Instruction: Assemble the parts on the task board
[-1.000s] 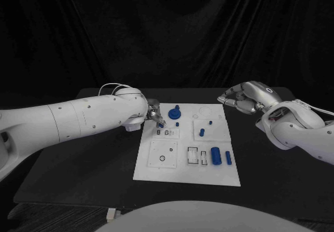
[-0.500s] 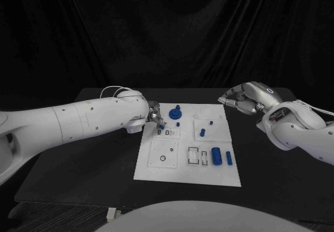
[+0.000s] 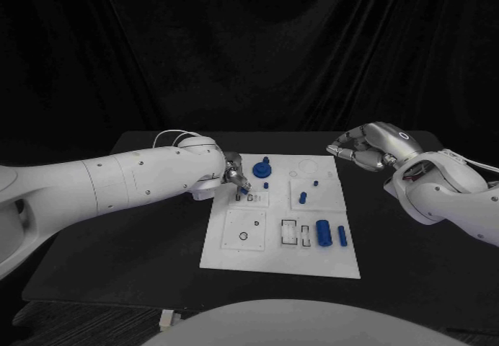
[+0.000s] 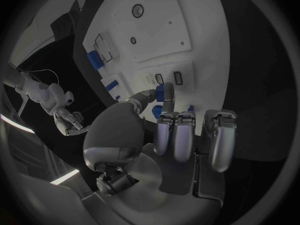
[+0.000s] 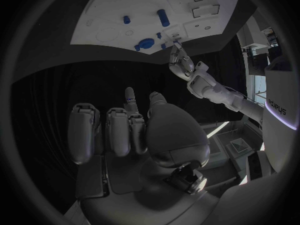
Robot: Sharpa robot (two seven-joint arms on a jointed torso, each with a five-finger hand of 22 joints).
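The task board (image 3: 280, 249) lies flat at the centre of the head view, on the black table (image 3: 135, 252), long axis running from the lower middle of the frame toward the upper middle.

Left hand (image 3: 233, 175): positioned over the upper left corner of the board, at centre-left of the head view. In the left wrist view, the thumb and one finger pinch a small blue part (image 4: 166, 91); the fingers (image 4: 176, 135) are otherwise curled downward over the board. The pinched part sits just above two small rectangular slots (image 4: 169, 78) in the board surface. Whether the part touches the board cannot be told.

Right hand (image 3: 366, 148): located at the upper right of the head view, off the board's upper right corner and above the table. The fingers are curled inward with nothing in them, as the right wrist view also shows (image 5: 125, 130).

Parts on the board, head view:
- A round blue part with a knob (image 3: 262, 169) stands near the upper edge, just right of the left hand.
- A short blue peg (image 3: 301, 196) and a smaller peg (image 3: 314, 183) stand in the upper right quarter.
- A thick blue cylinder (image 3: 324, 234) lies in the lower right area, with a thin blue rod (image 3: 341, 235) just beside it on the right.
- Two empty rectangular outlines (image 3: 296, 233) lie to the left of the cylinder.
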